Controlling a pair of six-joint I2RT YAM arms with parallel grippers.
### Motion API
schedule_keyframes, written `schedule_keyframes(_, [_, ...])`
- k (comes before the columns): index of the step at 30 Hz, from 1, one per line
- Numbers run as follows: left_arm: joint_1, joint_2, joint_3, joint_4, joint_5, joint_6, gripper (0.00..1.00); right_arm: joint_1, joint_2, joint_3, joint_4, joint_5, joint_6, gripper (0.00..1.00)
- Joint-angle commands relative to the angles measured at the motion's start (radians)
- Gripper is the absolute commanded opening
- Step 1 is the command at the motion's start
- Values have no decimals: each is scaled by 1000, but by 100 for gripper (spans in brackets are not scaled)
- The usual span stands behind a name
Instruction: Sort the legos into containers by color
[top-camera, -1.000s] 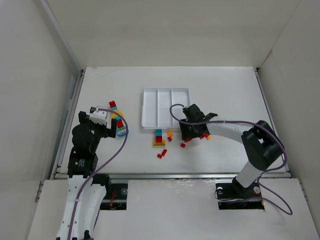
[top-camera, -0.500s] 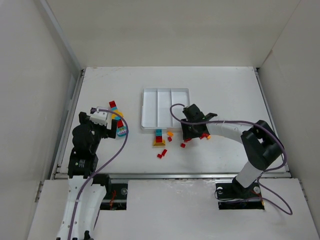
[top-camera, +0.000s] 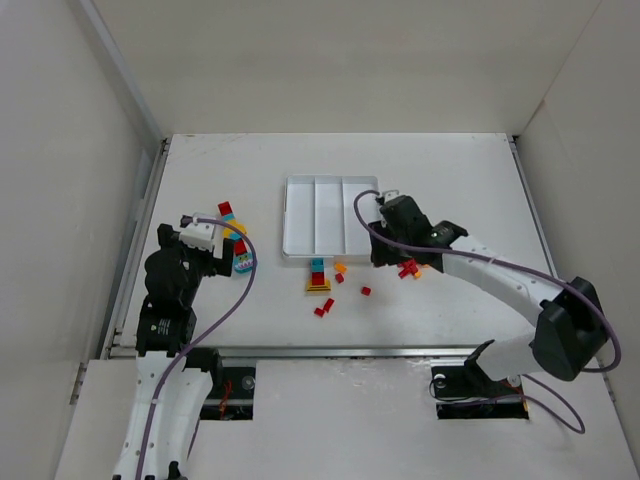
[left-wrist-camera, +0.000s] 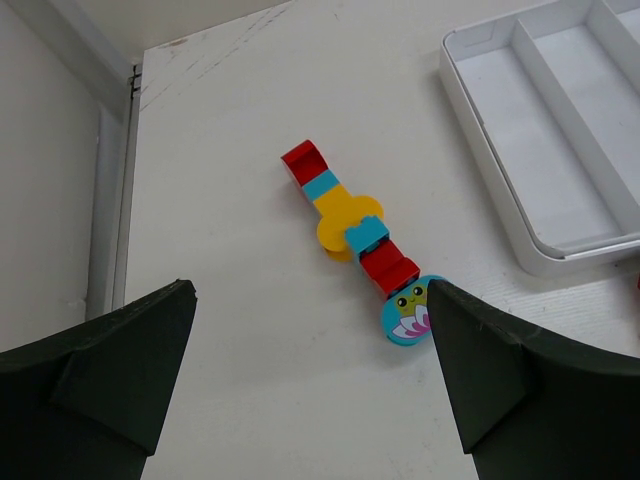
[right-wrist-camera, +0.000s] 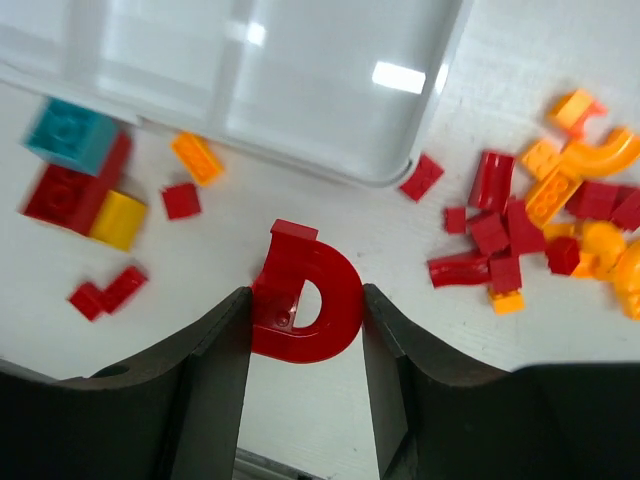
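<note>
Top view. Right gripper (top-camera: 388, 252) has shifted off the loose bricks toward the near right corner of the tray (top-camera: 283, 220). Its elbow has swung out toward the tabletop's right edge. A single red brick (top-camera: 366, 290) that was in view beside it a second ago still lies there. Reads as a pick made and the carry to a compartment begun. All three compartments look bare, so the sorting has hardly started. Left gripper (top-camera: 212, 250) has not moved; it sits near the left edge beside a chain of bricks (top-camera: 241, 262). Teal-red-yellow stack (top-camera: 318, 277) lies just off the tray's near edge, and a red and orange pile (top-camera: 411, 268) just beside the right gripper. What the right fingers carry cannot be told from here.

Left wrist. Jaws spread wide, nothing between them. The chain lies ahead on the tabletop and shows whole: red, teal, yellow, teal, red, then a teal disc with a face. From above, arm and cable cover part of it.

Right wrist. Fingers clenched on a red arch brick (right-wrist-camera: 305, 305), one pressing each side. The tray's near right corner is just ahead and the arch is not yet over it. The arch is clear of the tabletop. The pile on the right resolves into many separate red and orange pieces.
</note>
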Motion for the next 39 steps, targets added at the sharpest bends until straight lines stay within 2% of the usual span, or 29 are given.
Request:
schedule_keyframes(1, [6, -11, -7, 58, -3, -20, 100, 6, -28, 113, 7, 29, -43, 1])
schedule_keyframes(6, [6, -11, -7, 58, -12, -20, 100, -102, 182, 332, 48, -21, -94, 1])
schedule_keyframes(7, [6, -11, -7, 58, -12, -20, 100, -121, 278, 363, 48, -32, -106, 1])
schedule_keyframes(9, [6, -21, -7, 58, -12, -20, 100, -148, 364, 423, 35, -56, -120, 5])
schedule_keyframes(10, [6, -21, -7, 49, -12, -20, 100, -161, 425, 472, 35, -56, -134, 10])
schedule_keyframes(11, [6, -21, -7, 49, -12, -20, 100, -161, 447, 489, 35, -56, -147, 29])
schedule_keyframes(13, [6, -21, -7, 49, -12, -11, 100, -161, 472, 515, 15, -47, -157, 54])
schedule_keyframes(14, [6, -21, -7, 49, -12, -11, 100, -161, 472, 516, 15, -47, -157, 71])
schedule_keyframes(17, [6, -21, 2, 49, -12, -11, 100, -152, 388, 465, 5, -35, -167, 87])
schedule_keyframes(19, [6, -21, 2, 49, -12, -11, 100, -132, 321, 411, 5, -3, -181, 91])
schedule_keyframes(23, [6, -21, -7, 67, -3, -11, 100, -23, 161, 240, 1, 29, -181, 94])
schedule_keyframes(26, [6, -21, -16, 67, -3, -11, 100, 14, 89, 102, -18, -59, -171, 88])
schedule_keyframes(28, [6, -21, -16, 67, -3, -11, 100, 25, 64, 39, -18, -139, -148, 80])
schedule_keyframes(31, [6, -21, -16, 67, -3, -1, 100, 66, 94, 38, -28, -227, -161, 77])
schedule_keyframes(35, [6, -21, -16, 58, -3, 9, 100, 97, 226, 118, -174, -116, -158, 67])
schedule_keyframes(39, [6, -39, -16, 49, -3, 18, 100, 128, 312, 155, -202, -83, -160, 63])
